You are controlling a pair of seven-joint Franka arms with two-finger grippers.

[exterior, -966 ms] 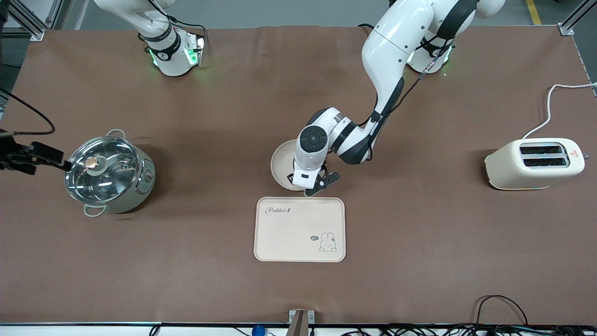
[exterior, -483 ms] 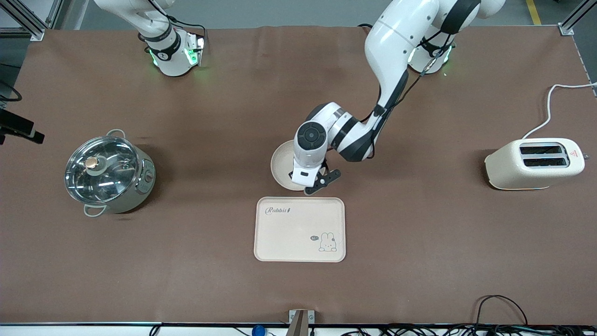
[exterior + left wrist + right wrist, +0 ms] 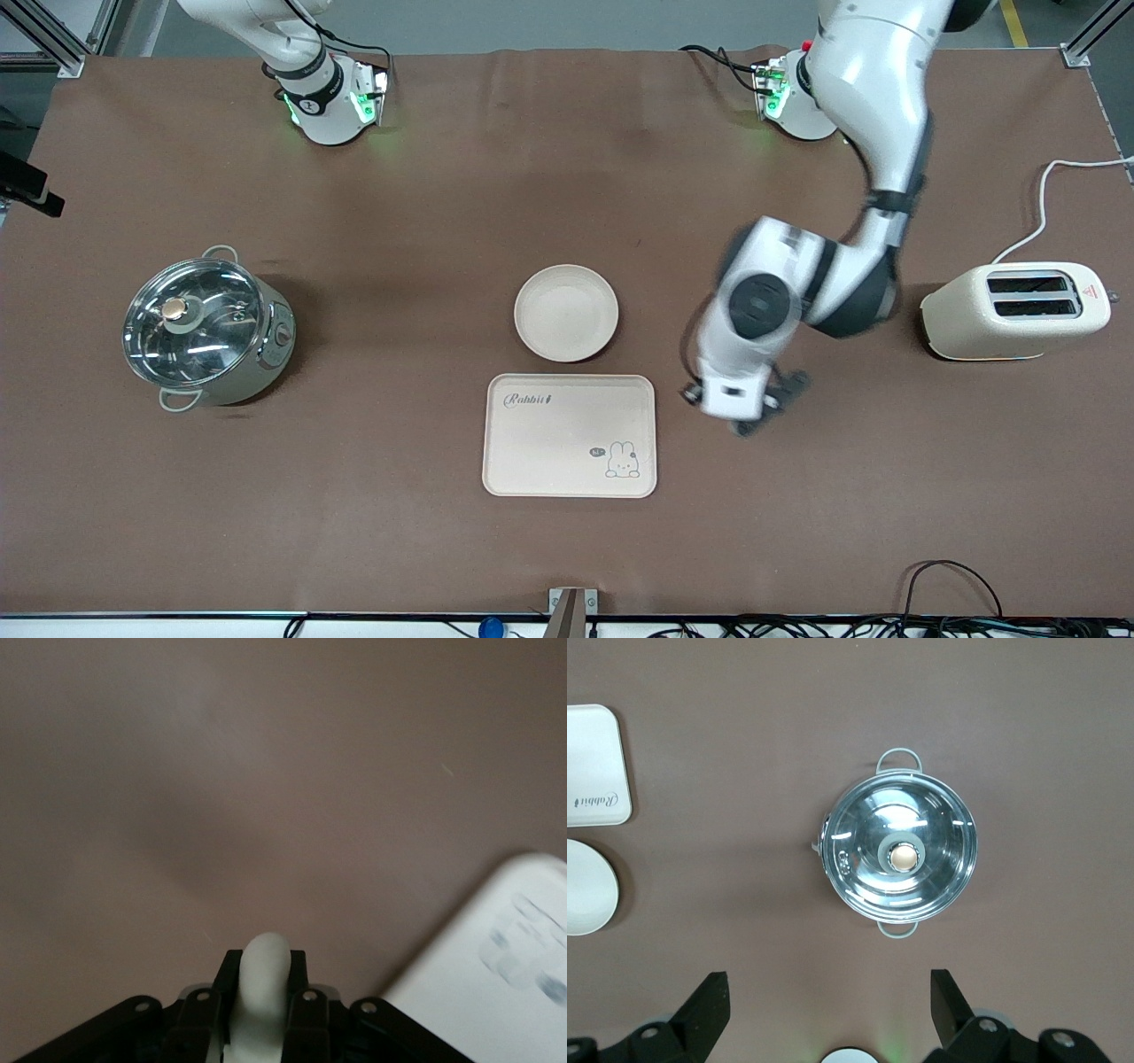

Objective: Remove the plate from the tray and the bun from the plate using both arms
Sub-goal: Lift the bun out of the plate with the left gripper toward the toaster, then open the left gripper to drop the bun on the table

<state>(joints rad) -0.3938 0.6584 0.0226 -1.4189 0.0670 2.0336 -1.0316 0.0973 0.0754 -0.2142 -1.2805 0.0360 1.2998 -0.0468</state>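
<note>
Cream-white bun sits clenched in the left gripper, over bare desk beside the tray. Right gripper waits released above the pot.

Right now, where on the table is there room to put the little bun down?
The left gripper, shut on the small pale bun, is over bare brown cloth between the cream rectangular tray and cream toaster. It is tight between the tray and the round cream plate.
</note>
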